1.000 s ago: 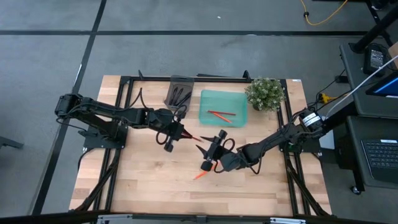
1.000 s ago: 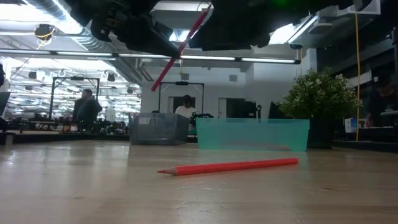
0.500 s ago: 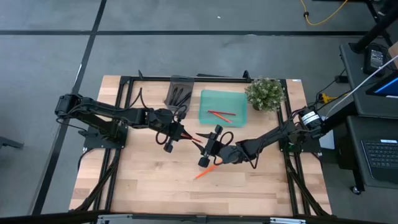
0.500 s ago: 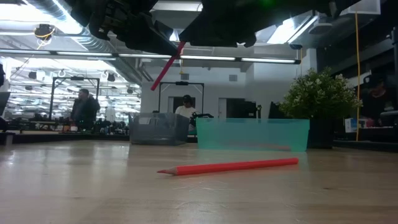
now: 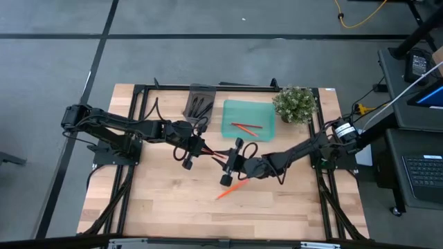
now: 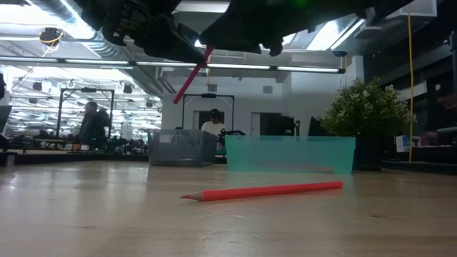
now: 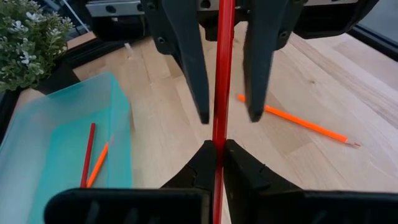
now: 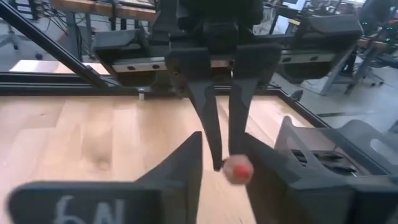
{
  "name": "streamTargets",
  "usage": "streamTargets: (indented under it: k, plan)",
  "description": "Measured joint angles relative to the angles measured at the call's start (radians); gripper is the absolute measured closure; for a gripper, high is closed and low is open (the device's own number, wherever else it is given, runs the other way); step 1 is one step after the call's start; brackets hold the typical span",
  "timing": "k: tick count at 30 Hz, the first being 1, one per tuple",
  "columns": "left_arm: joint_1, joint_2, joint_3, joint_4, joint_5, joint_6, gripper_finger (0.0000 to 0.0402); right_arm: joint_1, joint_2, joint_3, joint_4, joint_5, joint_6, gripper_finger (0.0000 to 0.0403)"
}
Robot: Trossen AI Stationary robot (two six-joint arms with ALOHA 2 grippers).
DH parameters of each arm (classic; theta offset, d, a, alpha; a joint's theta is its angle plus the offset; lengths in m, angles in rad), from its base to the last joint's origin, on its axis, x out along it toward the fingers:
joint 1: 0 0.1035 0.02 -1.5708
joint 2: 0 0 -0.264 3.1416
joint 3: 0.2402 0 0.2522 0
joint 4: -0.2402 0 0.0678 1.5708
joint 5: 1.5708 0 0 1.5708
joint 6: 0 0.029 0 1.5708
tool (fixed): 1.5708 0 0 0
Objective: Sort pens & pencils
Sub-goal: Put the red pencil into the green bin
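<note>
My left gripper [image 5: 197, 147] hovers over the table's middle, shut on a red pencil [image 5: 213, 153] that sticks out toward the right arm. My right gripper [image 5: 223, 160] faces it, open. Its two fingers [image 7: 193, 68] stand on either side of the pencil's free end [image 8: 237, 169] with a gap on each side. An orange pencil [image 5: 231, 188] lies flat on the wood near the right gripper. Two more pencils [image 5: 246, 127] lie in the teal tray [image 5: 265, 111]. The black pens [image 5: 199, 106] lie in the grey tray [image 5: 193, 91]. My left gripper pinches the red pencil [image 7: 219, 134] between its two fingertips [image 7: 202, 163]. The pencil runs along the fingers and juts forward past them. The fingers come from the table's left, slanting downward. The pencil is lifted clear and shows slanted in the low view [image 6: 190, 77].
A potted plant [image 5: 294, 103] stands at the far right, beside the teal tray. Both trays sit side by side along the far edge. Bare wood [image 5: 166, 204] spreads across the near half of the table. People show in the room beyond [image 6: 91, 125].
My right gripper has moved toward the table's left and far edge, closing on my left gripper, until its open fingers flank the held pencil's free end. The orange pencil, earlier partly under the right gripper, now lies uncovered.
</note>
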Motion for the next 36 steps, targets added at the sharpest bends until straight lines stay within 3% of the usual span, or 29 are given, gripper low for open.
streamTargets:
  k: [6,23,32,36]
  plan:
    - [0.000,0.000,0.000,-0.003,0.000,-0.002,0.0388,-0.008,0.000,0.000,-0.004,-0.012,-0.006,0.0380]
    - [0.000,0.000,0.000,-0.007,-0.006,-0.020,0.0384,-0.007,0.000,0.000,-0.009,-0.015,-0.030,0.0380]
    - [0.000,0.000,0.000,-0.006,-0.087,-0.054,0.0319,0.022,-0.005,0.000,-0.037,0.102,-0.086,0.0380]
    - [0.000,0.000,0.000,-0.006,-0.198,-0.053,0.0295,0.043,-0.039,0.000,-0.088,0.182,-0.096,0.0380]
